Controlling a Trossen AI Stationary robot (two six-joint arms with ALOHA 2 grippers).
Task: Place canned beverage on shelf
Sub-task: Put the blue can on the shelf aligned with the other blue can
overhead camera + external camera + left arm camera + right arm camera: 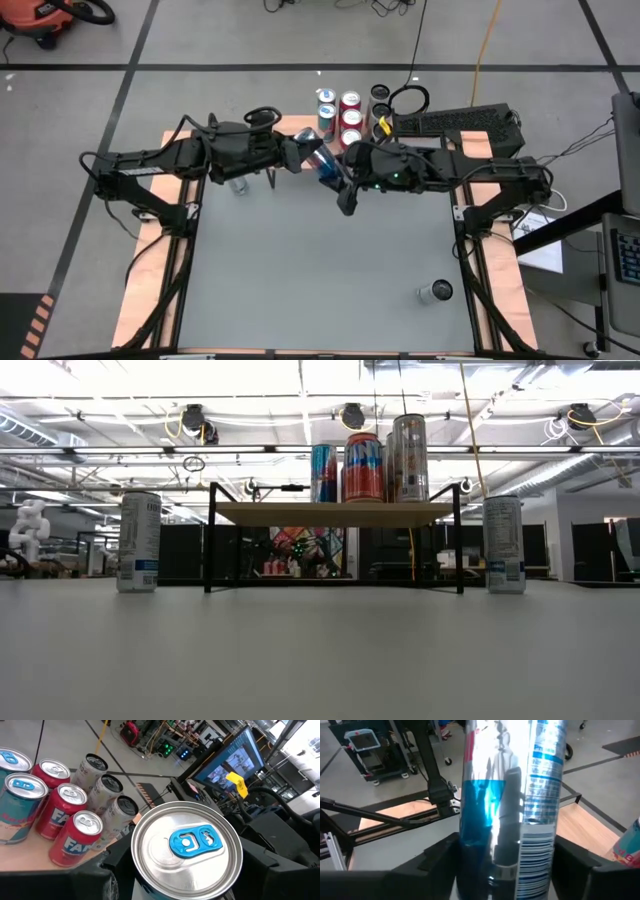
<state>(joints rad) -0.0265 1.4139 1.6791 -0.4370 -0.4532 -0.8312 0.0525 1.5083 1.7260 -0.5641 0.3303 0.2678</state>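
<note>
With both the left gripper (300, 150) and right gripper (345, 172) fingers clamped on one tilted blue can (322, 160) just short of the shelf (335, 513), an uncoordinated release may drop it.

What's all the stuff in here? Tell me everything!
shelf: one, light wood top on black legs, far side of table
red cans: three, red, on shelf
teal cans: two, teal, on shelf
pale cans: three, pale with dark tops, on shelf
white cans: three, white, standing on table
held can: one, blue-silver, tilted in the air
left end effector: dark, gripping held can
right end effector: dark, at held can
</note>
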